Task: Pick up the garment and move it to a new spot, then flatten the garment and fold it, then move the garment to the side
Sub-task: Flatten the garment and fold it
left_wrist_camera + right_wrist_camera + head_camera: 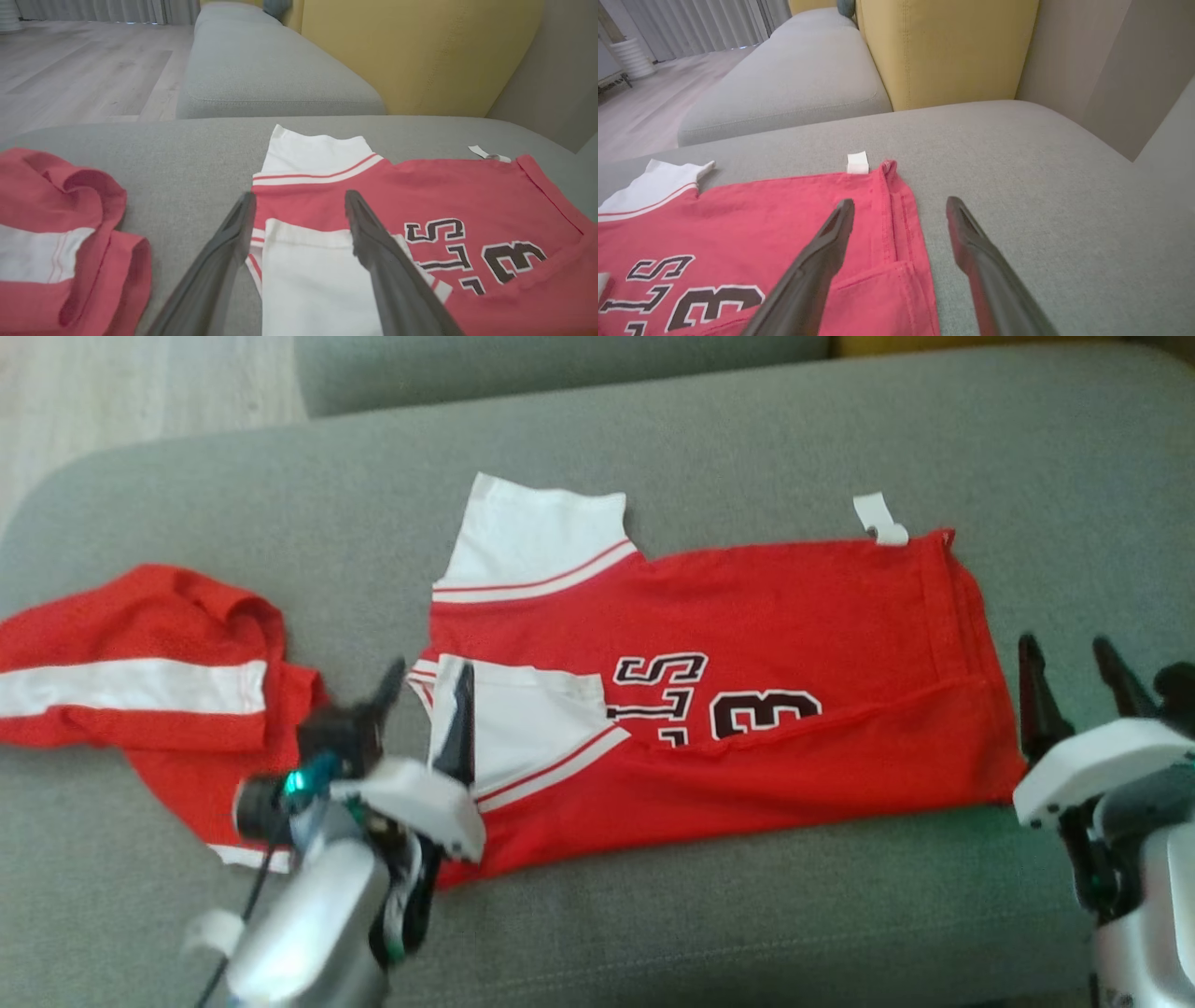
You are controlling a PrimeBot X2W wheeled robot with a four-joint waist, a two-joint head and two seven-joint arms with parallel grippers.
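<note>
The garment [747, 644] is a red jersey with white sleeves and black lettering, spread lengthwise on the grey cushion [653, 915]. Its near long edge is folded up over the lower part of the print. My left gripper [429, 672] is open at the jersey's left end, its fingers straddling the near white sleeve [303, 280]. My right gripper [1065, 644] is open just off the jersey's right hem [901, 224], one finger over the red cloth and the other over bare cushion. Neither gripper holds anything.
A second red cloth with a white band [140, 681] lies bunched at the cushion's left. A white tag [880, 518] sticks out at the jersey's far right corner. Beyond are another grey seat [261, 70], a yellow cushion [943, 46] and wood floor [70, 70].
</note>
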